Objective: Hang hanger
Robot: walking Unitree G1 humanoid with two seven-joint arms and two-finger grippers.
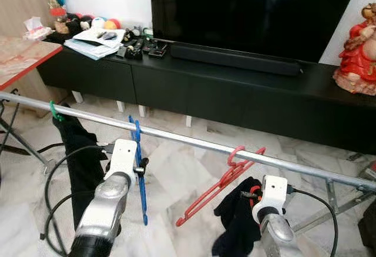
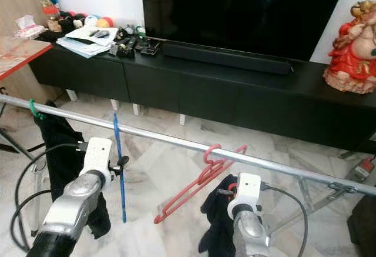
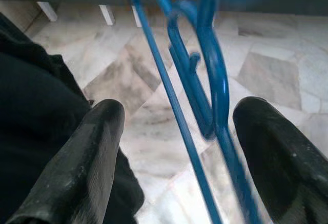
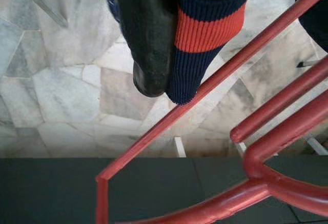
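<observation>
Rail: a bare metal tube (image 1: 194,142), round and shiny, running slantwise across the room above a pale marble-pattern floor (image 1: 176,169).
Blue hanger: thin blue plastic (image 1: 139,172), its hook over the rail, its body hanging edge-on straight down.
Left tool: the left tool (image 3: 177,147), on a white wrist block of the silver arm, sits just below the rail; its two matte black fingers (image 3: 84,162) are spread wide, one on each side of the blue hanger's neck, which passes between them; whether either finger touches it cannot be told.
Red hanger: glossy red plastic (image 1: 220,186), hooked on the rail to the right of the blue one and tilted, its lower end swung down and to the left.
Right tool: the right tool (image 4: 154,39) is just below and beside the red hanger; one black finger lies against a ribbed knit cuff (image 4: 205,29) in navy with an orange-red band; its fingers are shut.
Dark garment: black cloth (image 1: 76,151) on a green hook (image 1: 54,113) at the rail's left end.
Backdrop: a long black low cabinet (image 1: 235,92) carrying a black television (image 1: 247,10), a soundbar (image 1: 235,58), papers (image 1: 97,39) and a red figurine (image 1: 357,51).
Writing: nothing legible.
</observation>
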